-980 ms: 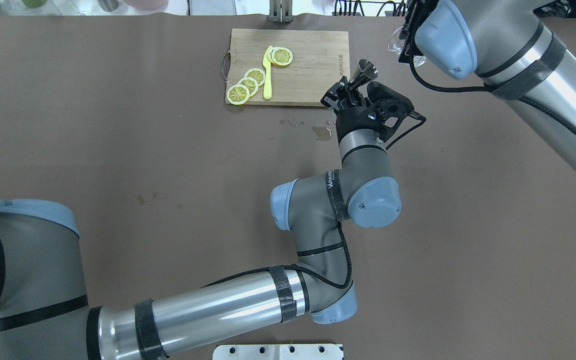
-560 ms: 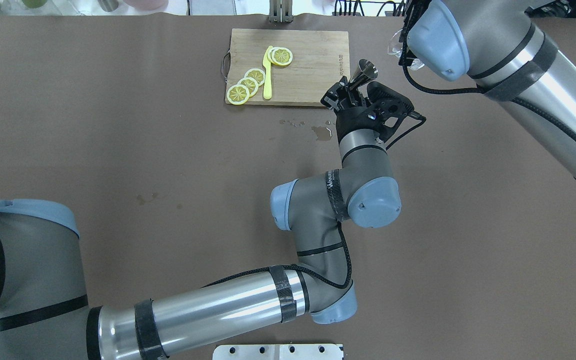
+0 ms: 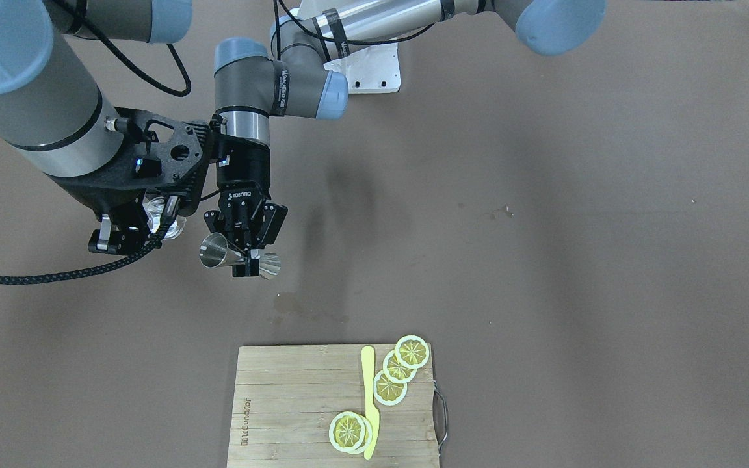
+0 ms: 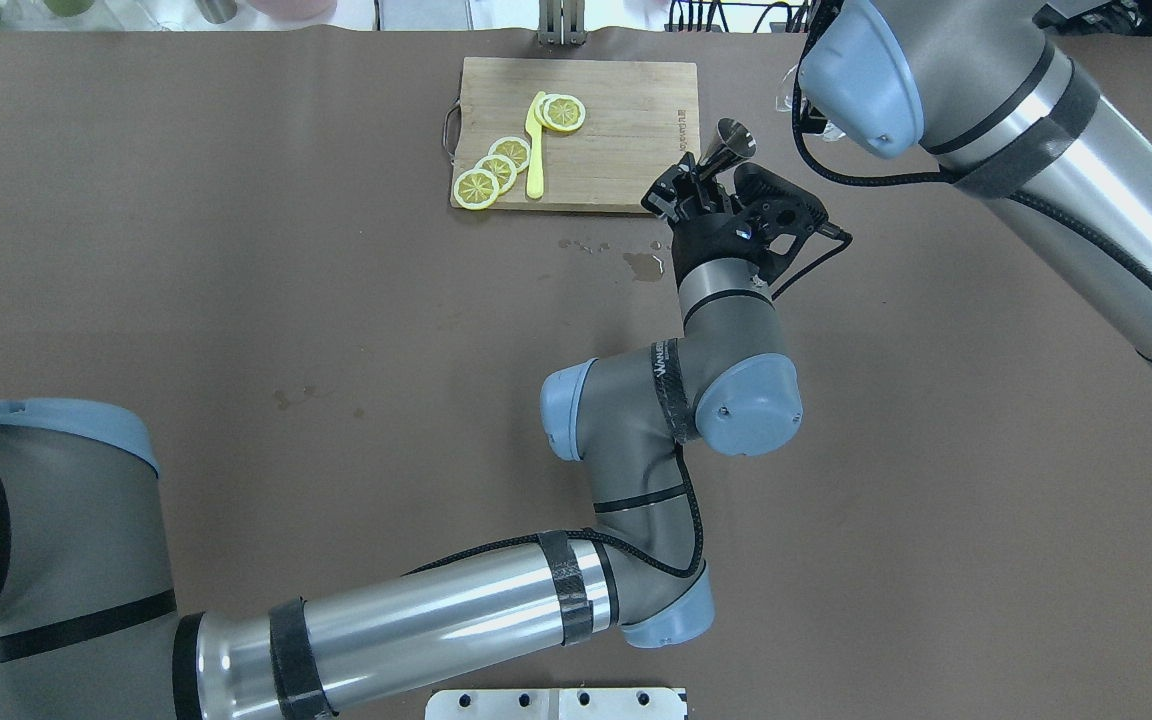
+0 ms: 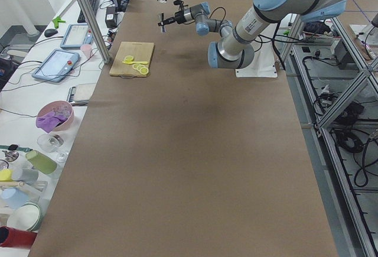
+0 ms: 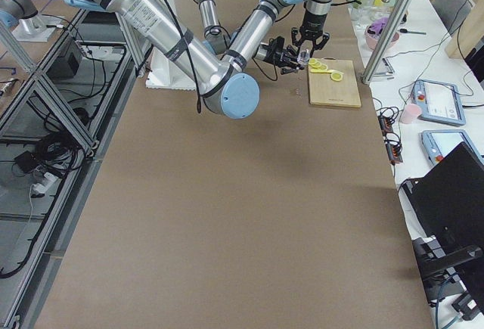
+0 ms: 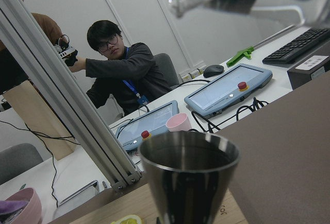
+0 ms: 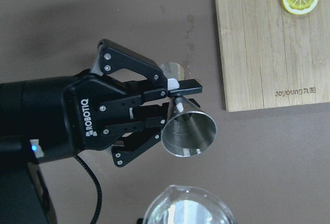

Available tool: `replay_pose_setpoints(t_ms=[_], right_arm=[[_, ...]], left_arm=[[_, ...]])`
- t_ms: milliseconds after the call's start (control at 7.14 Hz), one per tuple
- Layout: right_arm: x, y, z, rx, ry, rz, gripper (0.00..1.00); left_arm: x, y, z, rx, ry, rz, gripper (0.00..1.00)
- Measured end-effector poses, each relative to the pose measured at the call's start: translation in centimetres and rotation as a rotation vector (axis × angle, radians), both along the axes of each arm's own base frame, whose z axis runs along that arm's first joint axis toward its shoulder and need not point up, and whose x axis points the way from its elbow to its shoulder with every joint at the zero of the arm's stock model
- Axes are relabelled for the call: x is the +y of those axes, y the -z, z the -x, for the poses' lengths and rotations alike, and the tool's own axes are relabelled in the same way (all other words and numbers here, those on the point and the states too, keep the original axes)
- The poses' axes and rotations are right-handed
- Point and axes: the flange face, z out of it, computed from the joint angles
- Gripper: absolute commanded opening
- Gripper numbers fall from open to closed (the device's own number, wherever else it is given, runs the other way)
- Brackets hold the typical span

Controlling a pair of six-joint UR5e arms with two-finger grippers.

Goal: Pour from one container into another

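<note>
While both arms hang over the brown tabletop (image 3: 543,195) beside the bamboo cutting board (image 3: 283,403), the left tool (image 3: 246,252) is clamped on the narrow waist of the steel jigger (image 3: 215,252), one finger on each side. The jigger is lifted clear of the tabletop and held roughly upright. Its wider cone mouth faces up, near the clear glass tumbler (image 3: 173,224).

Right wrist view: the jigger mouth opens toward the camera, with the tumbler rim just below it in frame. The two are close but apart, not touching.

The tumbler is also aloft, at the right tool (image 3: 147,224). That tool seems closed on the glass, though its fingers are largely hidden by the camera bracket and the glass itself.

A wet patch (image 3: 293,302) lies on the tabletop between the jigger and the board edge. On the board are lemon slices (image 3: 399,367) in two groups, with a yellow plastic knife (image 3: 369,403) lying between them.
</note>
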Motion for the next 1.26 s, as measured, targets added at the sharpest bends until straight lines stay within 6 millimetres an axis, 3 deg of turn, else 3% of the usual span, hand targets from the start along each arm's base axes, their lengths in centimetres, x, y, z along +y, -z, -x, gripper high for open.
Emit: replay_pose_setpoints(t_ms=[1260], right_arm=[[-1.2, 0.7, 1.1, 0.065, 0.031, 0.004, 0.0]], left_arm=[[0.0, 0.1, 0.0, 0.002, -0.001, 0.0, 0.0]])
